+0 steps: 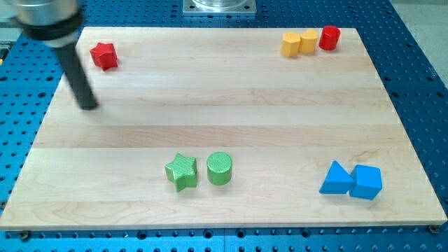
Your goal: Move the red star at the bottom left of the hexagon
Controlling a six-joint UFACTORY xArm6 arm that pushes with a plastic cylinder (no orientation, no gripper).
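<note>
Red star (pixel 103 55) sits flat on the wooden board (pixel 210 91), in the corner at the view's top left, close to the board's left edge. One point aims roughly at the view's top; shape is near-symmetric, so no long axis can be made out.

My tip (pixel 88 106) moves low over the board below the star and slightly to its left, near but apart from it. The rod leans up toward the view's top left. It is a bare rod: nothing to open or close, nothing held, touching no block.

Yellow hexagon (pixel 290 44) lies at the view's top right, well apart from the star. A second yellow block (pixel 308 41), shape unclear, touches its right side; a red cylinder (pixel 330 38) stands just beside that one. The three form a short row near the board's top edge.

Bare board between star and hexagon along the top strip.

Lower middle: green star (pixel 182 172) and green cylinder (pixel 220 169), just beside each other. Lower right: blue triangular block (pixel 337 179) touching a blue cube (pixel 367 182).

No containers on the board. Blue perforated table (pixel 420 84) surrounds the board
</note>
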